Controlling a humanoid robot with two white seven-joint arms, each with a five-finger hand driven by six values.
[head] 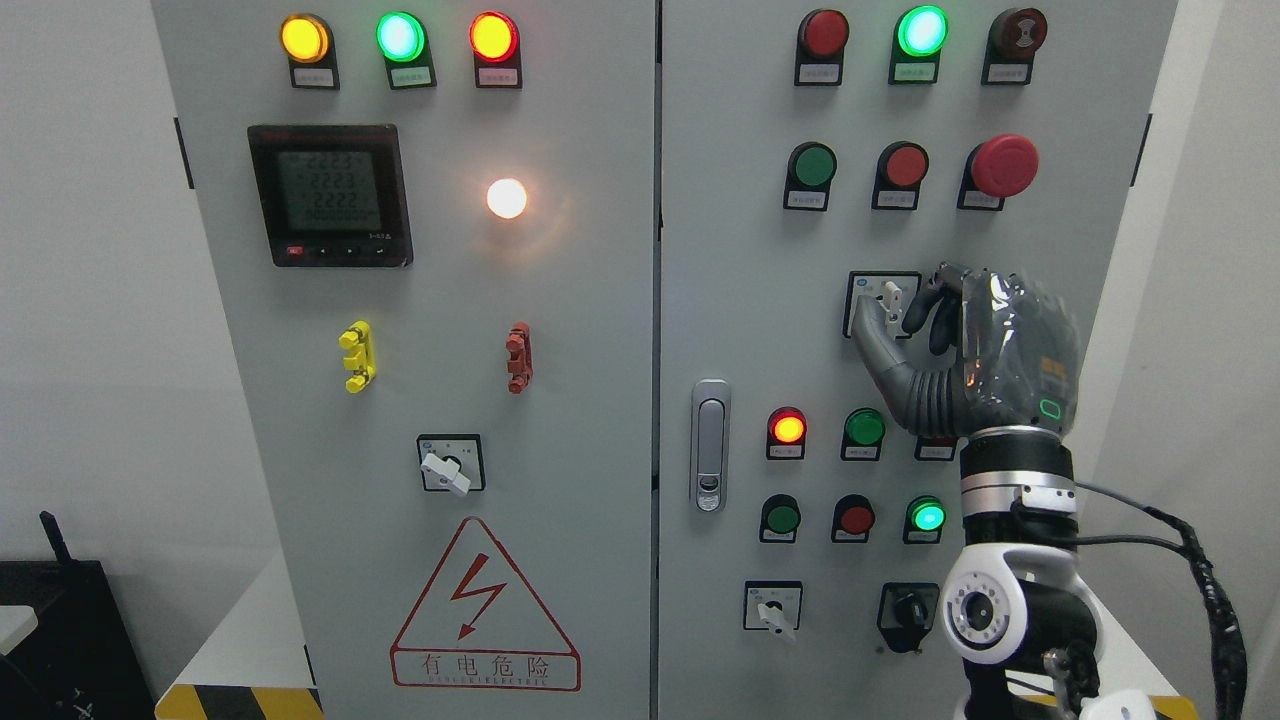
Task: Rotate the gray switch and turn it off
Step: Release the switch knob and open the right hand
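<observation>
We observe a grey electrical cabinet with two doors, seen head-on. The right hand comes up from the lower right edge and is raised against the right-hand door. Its thumb and fingers close around the gray switch, a pale rotary knob on a square plate at mid-height of that door, below the red mushroom button. The thumb lies along the left underside of the knob and the dark fingertips press from the right, so the hand pinches the knob. We see from this view that the knob's handle stands roughly upright, though the fingers cover part of it.

On the same door, a green lamp is lit in the top row, a red lamp glows left of the wrist, and a second green lamp is lit lower down. A door latch sits near the left edge of this door.

On the left door we note a digital meter with a lit display, a glowing white lamp beside it, another rotary switch and a red warning triangle below.

The left hand is out of view.
</observation>
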